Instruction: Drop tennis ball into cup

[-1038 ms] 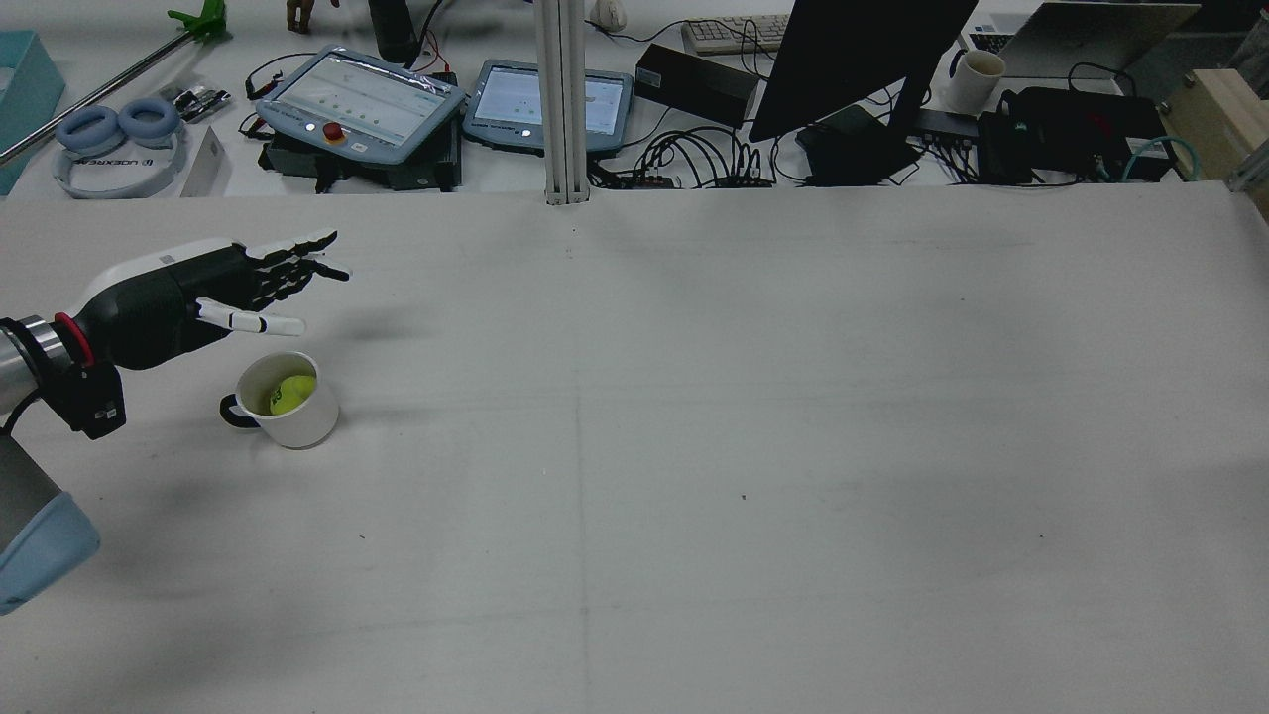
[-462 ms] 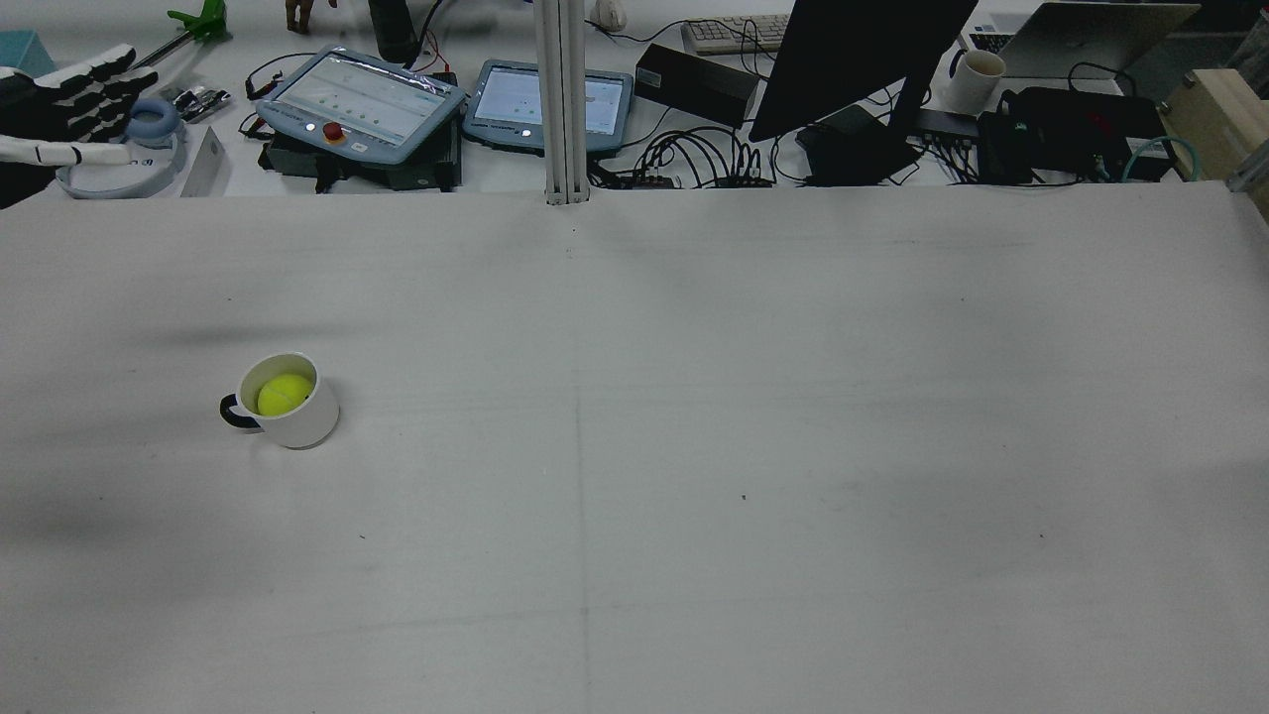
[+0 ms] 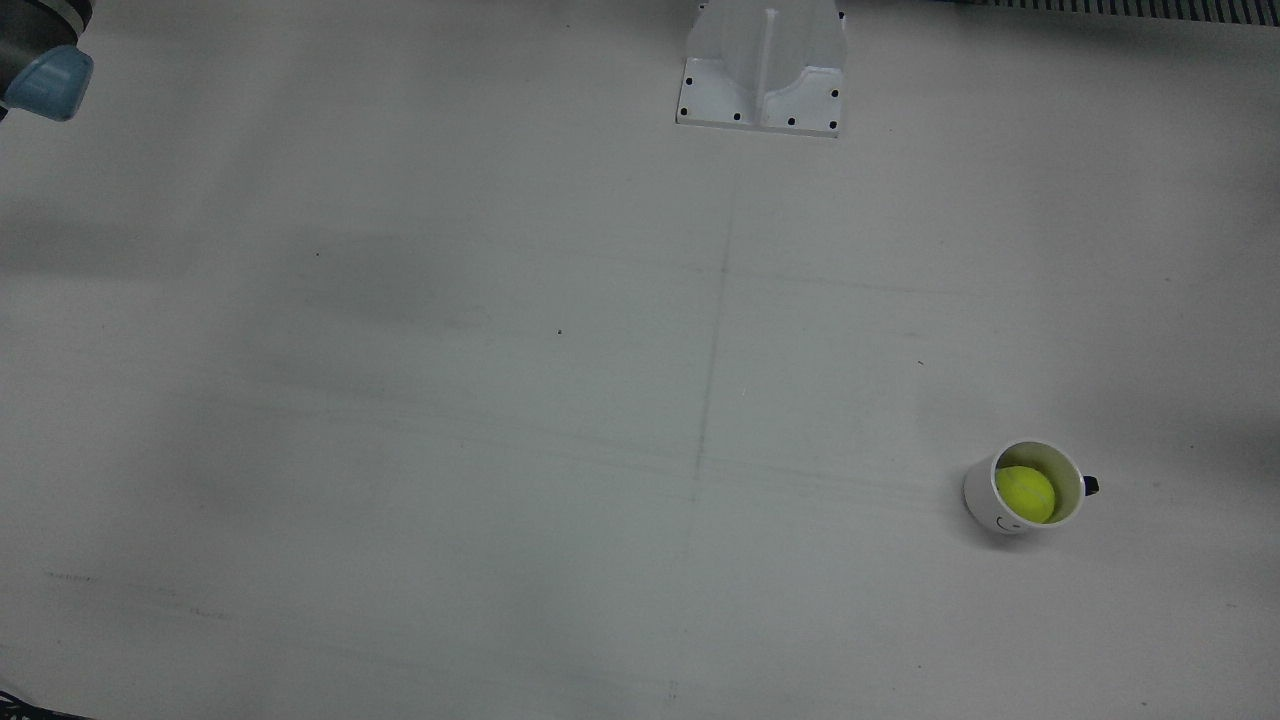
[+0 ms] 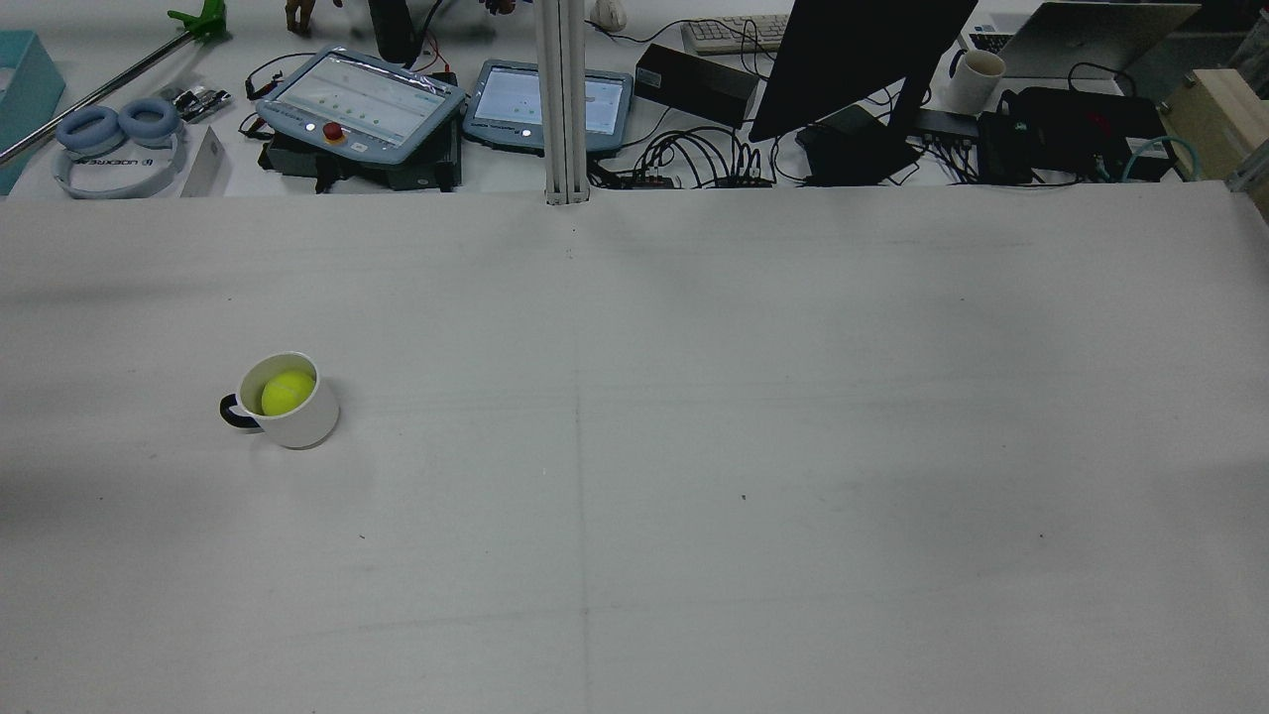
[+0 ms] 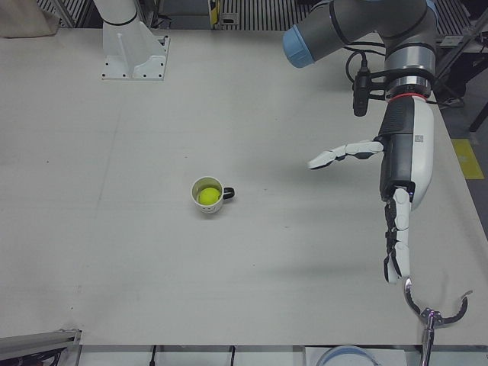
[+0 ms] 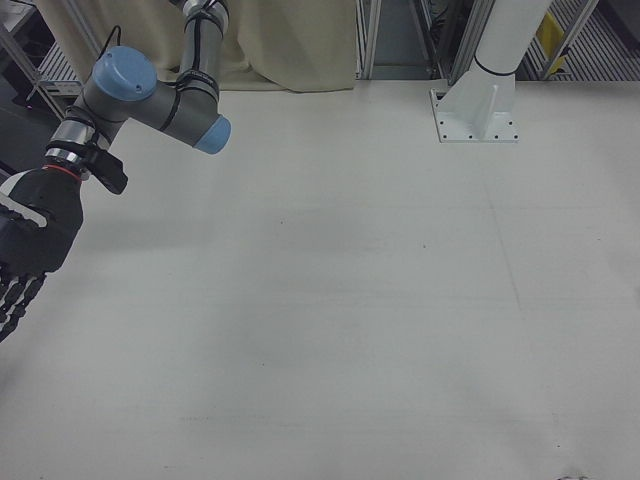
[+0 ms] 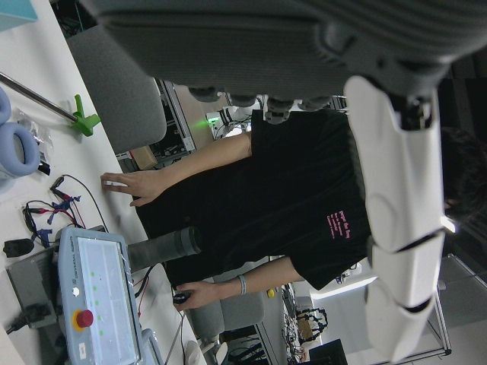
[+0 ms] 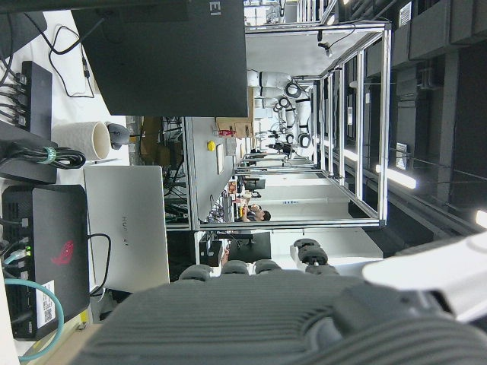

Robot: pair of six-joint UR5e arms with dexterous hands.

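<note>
The yellow tennis ball (image 4: pixel 288 393) lies inside the white cup (image 4: pixel 302 421) with a dark handle, on the table's left side in the rear view. Ball (image 3: pixel 1024 493) and cup (image 3: pixel 985 500) also show in the front view, and ball (image 5: pixel 207 196) and cup (image 5: pixel 214 207) in the left-front view. My left hand (image 5: pixel 400 179) is open and empty, fingers spread and pointing nearly level, raised well to the side of the cup by the table's edge. My right hand (image 6: pixel 28 255) is open and empty at the right-front view's left edge, far from the cup.
Beyond the table's far edge are two teach pendants (image 4: pixel 362 99), headphones (image 4: pixel 117 144), a monitor (image 4: pixel 853 59), cables and a mug (image 4: pixel 974 77). The arm pedestal (image 3: pixel 762 65) stands at the near side. A person (image 7: pixel 251 198) shows in the left hand view.
My left hand, open above the cup a second ago, has pulled up and away to the left and left the rear view. The ball stays in the cup.
</note>
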